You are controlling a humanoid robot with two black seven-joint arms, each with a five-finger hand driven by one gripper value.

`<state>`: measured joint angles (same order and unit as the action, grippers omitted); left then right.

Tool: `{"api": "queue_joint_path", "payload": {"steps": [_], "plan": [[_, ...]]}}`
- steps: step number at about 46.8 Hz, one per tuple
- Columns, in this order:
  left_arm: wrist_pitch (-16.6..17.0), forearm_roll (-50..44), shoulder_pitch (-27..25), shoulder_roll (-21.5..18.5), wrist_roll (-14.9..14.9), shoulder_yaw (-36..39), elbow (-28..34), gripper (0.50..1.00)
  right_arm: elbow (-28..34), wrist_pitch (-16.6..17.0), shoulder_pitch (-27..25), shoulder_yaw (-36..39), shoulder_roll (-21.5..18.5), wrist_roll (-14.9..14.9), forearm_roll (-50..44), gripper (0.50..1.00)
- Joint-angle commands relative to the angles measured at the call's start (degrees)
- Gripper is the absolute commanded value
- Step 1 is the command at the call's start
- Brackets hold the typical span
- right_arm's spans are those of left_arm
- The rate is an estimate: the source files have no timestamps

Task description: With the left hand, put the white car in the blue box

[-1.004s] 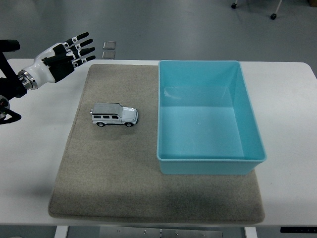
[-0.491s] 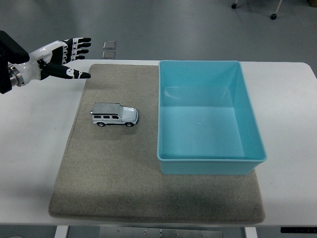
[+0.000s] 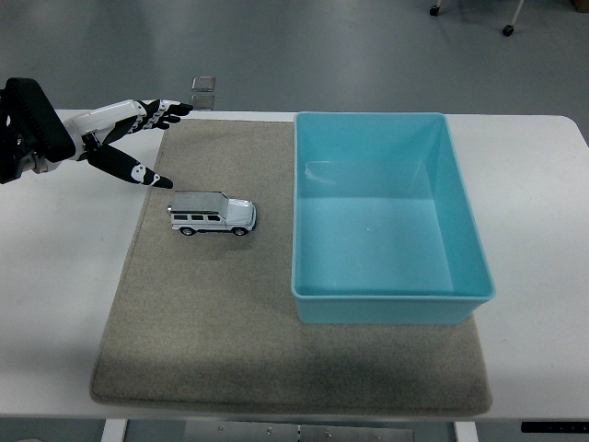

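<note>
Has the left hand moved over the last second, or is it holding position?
Yes. The left hand has come toward the near side and rotated, its thumb now over the mat's far-left corner, nearer the white car, which has not shifted.

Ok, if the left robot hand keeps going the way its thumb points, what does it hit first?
Probably the white car: the left robot hand is open, thumb angled down-right toward its rear. Height is unclear, so it could meet the grey mat first.

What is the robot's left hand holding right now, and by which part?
Nothing. The left hand is open, fingers spread, above the grey mat's far left corner, apart from the small white toy car.
</note>
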<state>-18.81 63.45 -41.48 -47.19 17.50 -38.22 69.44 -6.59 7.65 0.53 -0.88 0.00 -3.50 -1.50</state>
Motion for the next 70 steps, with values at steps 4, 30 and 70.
{"api": "queue_joint_path", "payload": {"steps": [4, 30, 70], "plan": [[0.0, 4.22, 0.0, 1.74, -0.01, 0.08, -0.01, 0.99, 0.0, 0.0, 0.0, 0.0, 0.0, -0.01, 0.0, 0.936], [9.14, 18.64, -0.44, 7.81, -0.19, 7.99, -0.36, 0.988, 0.0, 0.0, 0.0, 0.0, 0.0, -0.01, 0.0, 0.936], [8.88, 24.0, -0.97, 7.81, -0.45, 8.16, -0.27, 0.636, 0.0, 0.0, 0.0, 0.0, 0.0, -0.01, 0.0, 0.936]]}}
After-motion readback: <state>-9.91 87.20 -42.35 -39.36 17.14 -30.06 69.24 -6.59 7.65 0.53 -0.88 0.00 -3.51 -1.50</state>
